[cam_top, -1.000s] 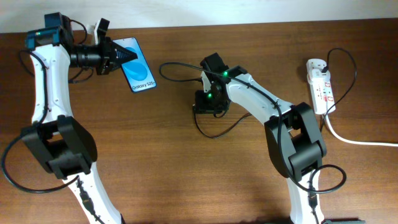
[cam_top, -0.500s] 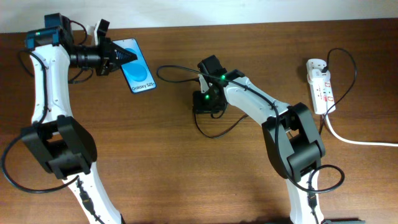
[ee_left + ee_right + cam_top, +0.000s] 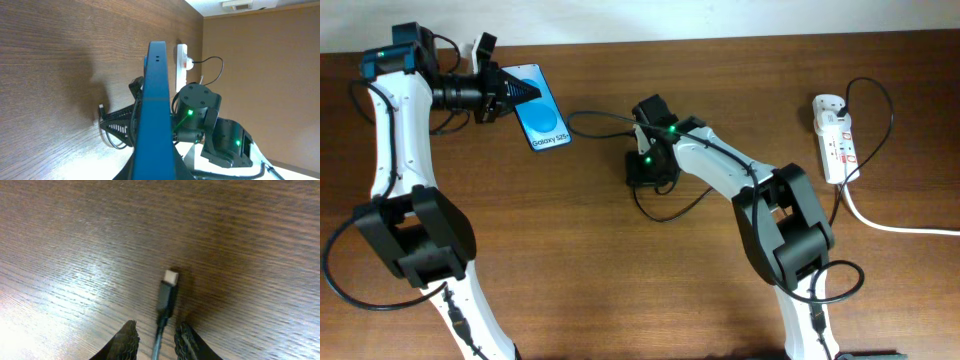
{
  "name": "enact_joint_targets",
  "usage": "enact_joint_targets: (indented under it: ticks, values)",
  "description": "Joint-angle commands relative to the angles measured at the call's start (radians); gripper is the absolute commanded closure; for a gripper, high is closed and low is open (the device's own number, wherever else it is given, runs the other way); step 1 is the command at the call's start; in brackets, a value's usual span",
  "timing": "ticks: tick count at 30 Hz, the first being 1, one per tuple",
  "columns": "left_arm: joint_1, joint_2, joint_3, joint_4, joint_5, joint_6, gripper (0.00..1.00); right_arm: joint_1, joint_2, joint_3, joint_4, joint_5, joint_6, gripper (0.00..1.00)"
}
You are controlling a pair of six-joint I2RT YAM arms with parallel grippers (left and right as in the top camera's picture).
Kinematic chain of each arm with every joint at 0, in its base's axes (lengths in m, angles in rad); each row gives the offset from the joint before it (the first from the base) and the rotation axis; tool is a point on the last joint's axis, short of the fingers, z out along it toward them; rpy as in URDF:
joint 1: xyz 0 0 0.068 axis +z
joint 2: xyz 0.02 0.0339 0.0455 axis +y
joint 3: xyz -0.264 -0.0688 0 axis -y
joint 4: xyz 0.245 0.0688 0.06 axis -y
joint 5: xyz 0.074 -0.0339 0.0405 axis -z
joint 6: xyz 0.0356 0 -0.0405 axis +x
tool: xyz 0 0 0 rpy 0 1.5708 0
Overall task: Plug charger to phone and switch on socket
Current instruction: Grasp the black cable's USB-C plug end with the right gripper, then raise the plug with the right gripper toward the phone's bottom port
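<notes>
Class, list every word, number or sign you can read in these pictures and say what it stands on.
"Galaxy S25", then one blurred character: dark text on the phone screen.
Red markings on the socket: too small to read.
No text visible on the charger connector.

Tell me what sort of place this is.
Probably an indoor robotics test bench in a lab or office: two robot arms at a wooden table, one holding a phone, a white power strip lying on it, and a plain beige wall in the left wrist view.
</notes>
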Motion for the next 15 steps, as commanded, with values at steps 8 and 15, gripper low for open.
enact_joint_targets:
  ticks: [8, 15]
  values:
    - [0.008, -0.010, 0.011, -0.012, 0.026, 0.020, 1.00, 0.019, 0.066, -0.007, -0.013, 0.042, 0.031, 0.76]
    - [0.008, -0.010, 0.011, -0.013, 0.027, 0.020, 1.00, -0.004, 0.043, -0.006, -0.048, -0.031, 0.029, 0.96]
